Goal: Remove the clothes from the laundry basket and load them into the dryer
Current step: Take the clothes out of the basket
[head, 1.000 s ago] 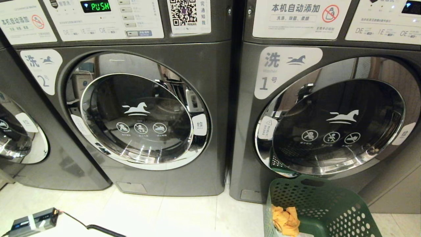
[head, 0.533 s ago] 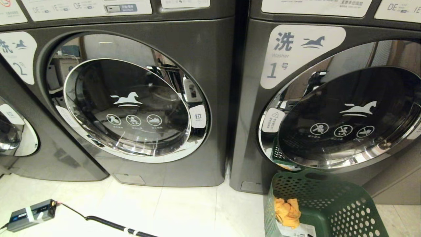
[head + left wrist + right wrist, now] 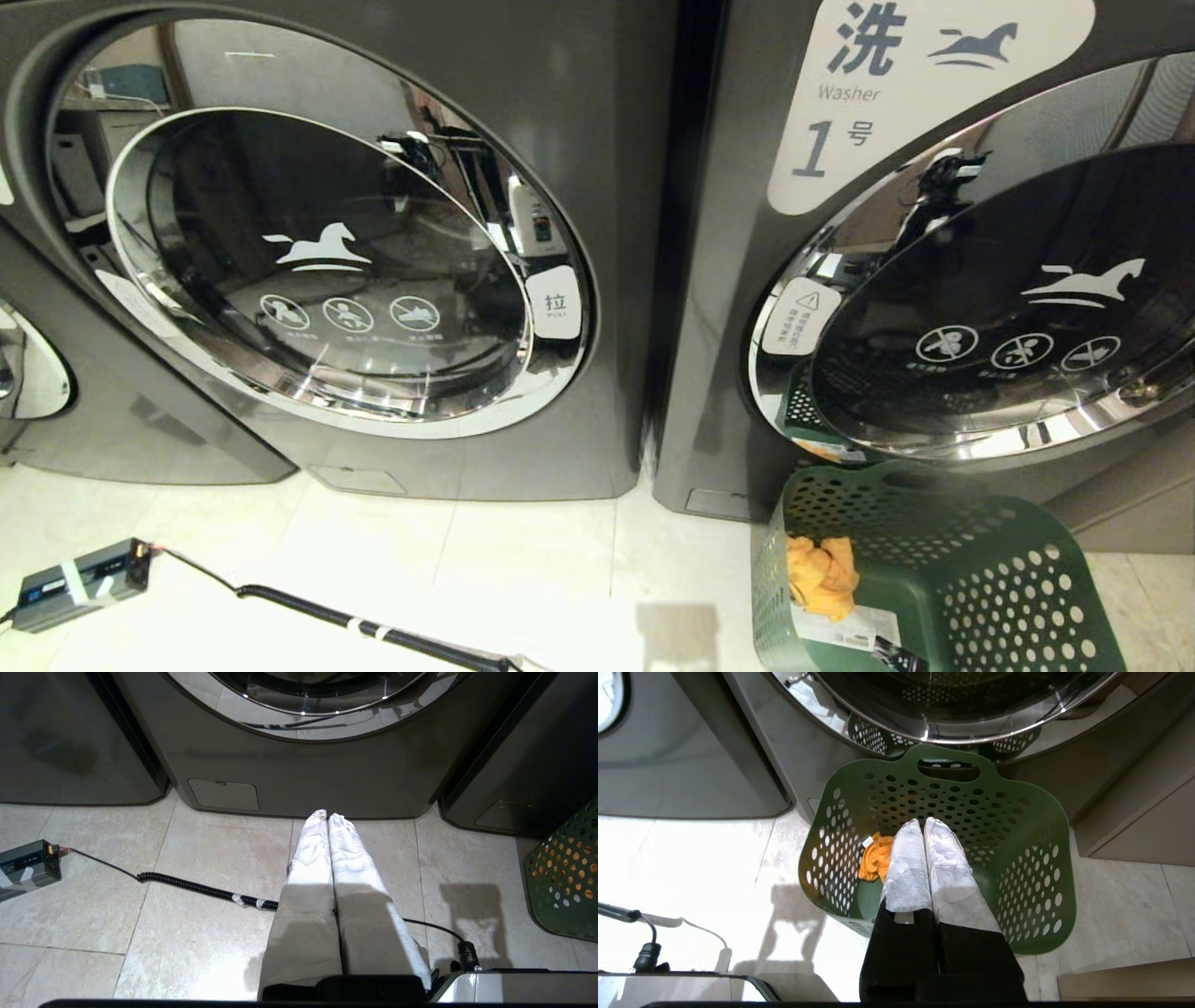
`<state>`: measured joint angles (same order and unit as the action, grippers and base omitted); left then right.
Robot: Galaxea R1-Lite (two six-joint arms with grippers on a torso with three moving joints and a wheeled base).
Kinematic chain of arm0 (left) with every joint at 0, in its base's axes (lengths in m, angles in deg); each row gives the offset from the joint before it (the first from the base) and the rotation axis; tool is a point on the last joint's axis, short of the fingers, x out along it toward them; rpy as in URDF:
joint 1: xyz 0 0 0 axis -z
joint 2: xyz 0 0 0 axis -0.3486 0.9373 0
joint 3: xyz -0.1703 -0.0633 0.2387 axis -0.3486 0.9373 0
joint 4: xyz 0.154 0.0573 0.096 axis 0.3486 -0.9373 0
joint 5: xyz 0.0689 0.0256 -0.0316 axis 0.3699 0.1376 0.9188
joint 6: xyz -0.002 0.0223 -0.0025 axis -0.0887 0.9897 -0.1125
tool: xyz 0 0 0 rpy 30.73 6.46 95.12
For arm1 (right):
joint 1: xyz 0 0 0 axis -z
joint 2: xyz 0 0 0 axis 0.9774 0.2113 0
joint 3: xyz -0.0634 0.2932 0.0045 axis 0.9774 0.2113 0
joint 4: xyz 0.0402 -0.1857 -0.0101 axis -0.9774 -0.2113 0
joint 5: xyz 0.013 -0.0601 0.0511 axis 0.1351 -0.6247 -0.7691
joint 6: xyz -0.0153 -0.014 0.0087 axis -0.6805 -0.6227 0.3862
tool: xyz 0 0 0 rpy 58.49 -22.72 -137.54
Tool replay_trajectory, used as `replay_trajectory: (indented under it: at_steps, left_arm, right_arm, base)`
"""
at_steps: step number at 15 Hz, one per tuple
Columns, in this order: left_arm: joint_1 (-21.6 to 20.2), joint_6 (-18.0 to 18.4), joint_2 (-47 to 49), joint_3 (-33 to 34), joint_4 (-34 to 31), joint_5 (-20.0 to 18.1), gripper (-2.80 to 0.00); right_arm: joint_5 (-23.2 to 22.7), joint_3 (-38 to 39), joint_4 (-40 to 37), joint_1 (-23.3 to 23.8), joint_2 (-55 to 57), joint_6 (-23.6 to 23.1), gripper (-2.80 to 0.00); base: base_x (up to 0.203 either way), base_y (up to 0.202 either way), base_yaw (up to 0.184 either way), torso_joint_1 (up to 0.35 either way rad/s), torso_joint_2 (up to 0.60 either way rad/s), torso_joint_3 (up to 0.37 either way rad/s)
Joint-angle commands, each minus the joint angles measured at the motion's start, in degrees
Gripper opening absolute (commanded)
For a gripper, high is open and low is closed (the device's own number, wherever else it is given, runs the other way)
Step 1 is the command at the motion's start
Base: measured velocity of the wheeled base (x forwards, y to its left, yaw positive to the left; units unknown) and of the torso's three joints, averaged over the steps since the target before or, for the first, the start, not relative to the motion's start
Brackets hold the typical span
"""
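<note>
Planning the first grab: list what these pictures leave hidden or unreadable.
- Orange cloth: right wrist view, partly behind the shut right pincer; its full extent is unknown.
- Green laundry basket: head view, cut off by the bottom edge; more clothes may lie unseen.
- Washer door: head view, dark reflective glass hides the drum.

The head camera has tipped downward: the control panels have slid out of sight above, more tiled floor (image 3: 523, 569) shows, and the green laundry basket (image 3: 943, 579) with its orange cloth (image 3: 822, 574) sits higher in view.
</note>
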<state>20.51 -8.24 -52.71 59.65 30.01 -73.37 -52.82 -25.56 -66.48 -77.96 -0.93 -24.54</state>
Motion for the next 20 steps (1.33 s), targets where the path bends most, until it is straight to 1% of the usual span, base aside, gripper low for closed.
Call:
replay_trajectory:
  at_steps: [1, 20]
  left_arm:
    - [0.05, -0.02, -0.11, 0.09, -0.02, 0.01, -2.8]
    - [-0.02, -0.02, -0.11, 0.09, -0.02, 0.01, -2.8]
  right_arm:
    - [0.0, 0.0, -0.01, -0.02, -0.01, 0.0, -2.8]
    - [0.0, 0.0, -0.01, -0.02, -0.01, 0.0, -2.8]
  base:
    - [0.0, 0.0, 0.0, -0.003, 0.0, -0.193]
    - [0.0, 0.0, 0.0, 0.002, 0.0, -0.196]
